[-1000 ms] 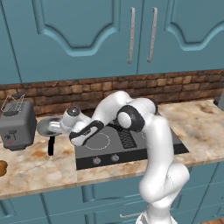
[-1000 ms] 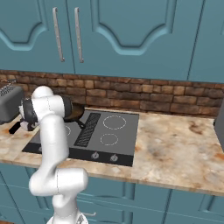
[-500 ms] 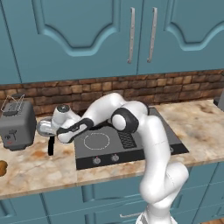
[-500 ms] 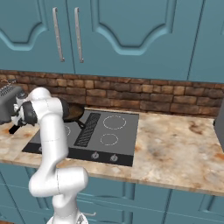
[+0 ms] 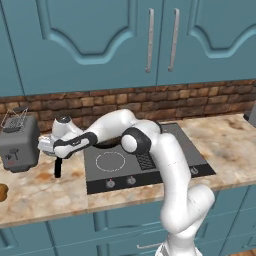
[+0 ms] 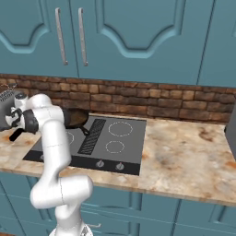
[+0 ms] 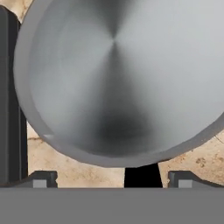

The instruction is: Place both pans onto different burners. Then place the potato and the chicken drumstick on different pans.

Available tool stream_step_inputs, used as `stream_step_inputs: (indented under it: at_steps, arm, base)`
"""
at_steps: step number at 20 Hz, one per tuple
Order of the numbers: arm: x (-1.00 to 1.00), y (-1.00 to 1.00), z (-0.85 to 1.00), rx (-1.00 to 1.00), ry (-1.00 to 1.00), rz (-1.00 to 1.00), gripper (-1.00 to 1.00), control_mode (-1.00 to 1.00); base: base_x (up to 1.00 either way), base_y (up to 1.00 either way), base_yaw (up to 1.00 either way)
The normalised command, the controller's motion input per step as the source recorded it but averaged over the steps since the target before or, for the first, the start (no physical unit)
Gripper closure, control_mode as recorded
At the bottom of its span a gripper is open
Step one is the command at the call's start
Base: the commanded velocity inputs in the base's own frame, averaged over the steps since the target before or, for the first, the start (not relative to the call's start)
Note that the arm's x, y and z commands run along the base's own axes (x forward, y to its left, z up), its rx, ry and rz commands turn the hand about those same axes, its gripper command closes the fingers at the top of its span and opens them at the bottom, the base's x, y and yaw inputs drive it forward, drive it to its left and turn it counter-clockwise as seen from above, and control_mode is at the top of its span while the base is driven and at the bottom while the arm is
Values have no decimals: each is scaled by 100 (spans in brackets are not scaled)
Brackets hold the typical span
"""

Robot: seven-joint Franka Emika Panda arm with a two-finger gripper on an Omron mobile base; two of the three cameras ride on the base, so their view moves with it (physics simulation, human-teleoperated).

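The shallow silver pan (image 7: 118, 74) lies on the counter left of the cooktop (image 5: 165, 150), close under the hand. Its black handle (image 7: 141, 176) runs out between my two fingertips (image 7: 43, 179). My gripper (image 7: 113, 180) is open and stands astride the root of the handle, holding nothing. From the base the gripper (image 5: 55, 150) hovers low over the silver pan (image 5: 44, 145), whose handle (image 5: 57, 167) points toward the counter front. The deeper dark brown pan (image 6: 76, 117) sits at the back left of the cooktop, partly behind the arm. White burner rings (image 5: 111, 161) mark the glass.
A grey toaster (image 5: 17, 145) stands just left of the silver pan. A brown food item (image 5: 2, 192) lies at the counter's left edge. A brick backsplash and teal cabinets rise behind. A dark grey upright edge (image 7: 8, 100) runs beside the pan.
The arm has swung left from over the cooktop to the silver pan and come down over its handle. The jaws have stayed open.
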Motion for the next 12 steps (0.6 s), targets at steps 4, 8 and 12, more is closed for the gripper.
stream_step_inputs:
  at_steps: [4, 8, 12]
  arm:
    - [-5, 33, -36, 0, 11, 0, -100, -100]
    - [-18, 29, -53, 0, 10, 0, -100, -100]
    - [-48, 27, -43, 0, 2, 0, -100, -100]
  base:
    - [0, 0, 0]
    - [0, 0, 0]
    - [0, 0, 0]
